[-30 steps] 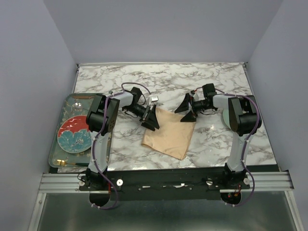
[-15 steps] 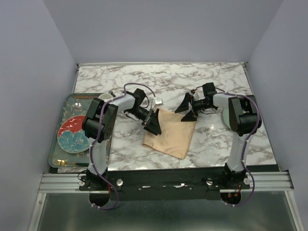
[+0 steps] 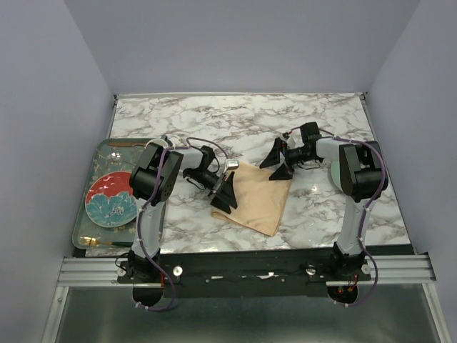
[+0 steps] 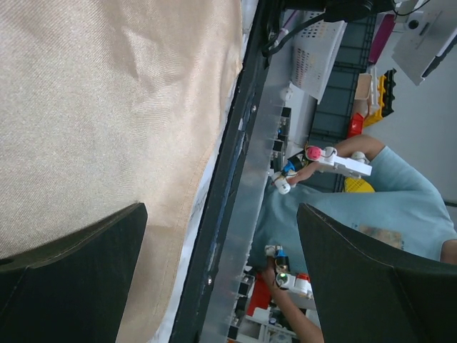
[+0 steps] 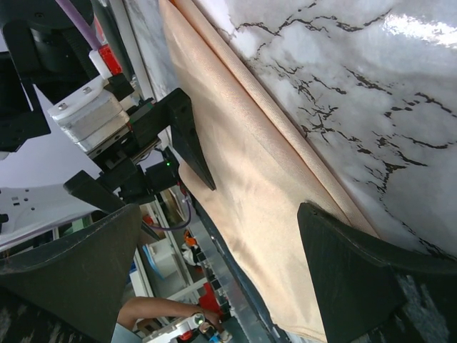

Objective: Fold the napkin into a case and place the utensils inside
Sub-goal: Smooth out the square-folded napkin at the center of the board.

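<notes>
Napkin [image 3: 255, 199]: peach cloth lying on the marble table [image 3: 300, 118], mid-table between the two arms, one corner toward the near edge (its right edge looks double-layered in the right wrist view).
Tray [image 3: 80, 218]: grey, at the table's left side, well apart from the cloth; it carries a red and teal plate [image 3: 111, 200].
Utensils [image 3: 91, 242]: a thin gold glint along the tray's near rim, too small to make out further.
Second plate [image 3: 333, 174]: pale green, half hidden under the right arm.
In the way: the left upper arm and elbow, which cross above the tray's right edge, and the right arm, above the second plate.
Left gripper [image 3: 225, 191]: jaws spread wide above the napkin's left edge, nothing between them; contact with the cloth cannot be judged.
Left arm: folded at the elbow, forearm reaching right and downward.
Right gripper [image 3: 277, 163]: jaws likewise spread, empty, at the cloth's far right corner.
Right arm: elbow high, forearm reaching left, fingers facing the other gripper.
</notes>
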Robot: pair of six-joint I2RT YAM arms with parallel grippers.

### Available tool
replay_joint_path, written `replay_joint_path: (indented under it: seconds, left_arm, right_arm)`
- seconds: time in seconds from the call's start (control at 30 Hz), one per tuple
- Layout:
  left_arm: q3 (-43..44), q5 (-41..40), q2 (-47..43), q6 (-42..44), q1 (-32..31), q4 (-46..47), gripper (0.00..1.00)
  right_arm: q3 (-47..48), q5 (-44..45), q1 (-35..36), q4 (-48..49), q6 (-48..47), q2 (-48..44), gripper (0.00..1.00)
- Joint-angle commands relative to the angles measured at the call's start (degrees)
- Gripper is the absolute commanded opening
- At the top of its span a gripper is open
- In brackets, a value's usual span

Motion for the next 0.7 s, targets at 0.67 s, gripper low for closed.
replay_joint_path:
  seconds: [0.67]
  left_arm:
    - [-6.3,0.4,-9.0,-4.1,-1.8,4.6,0.99]
  right_arm:
    - [0.8,11.0,-0.5,-2.2,-4.9,3.3,1.00]
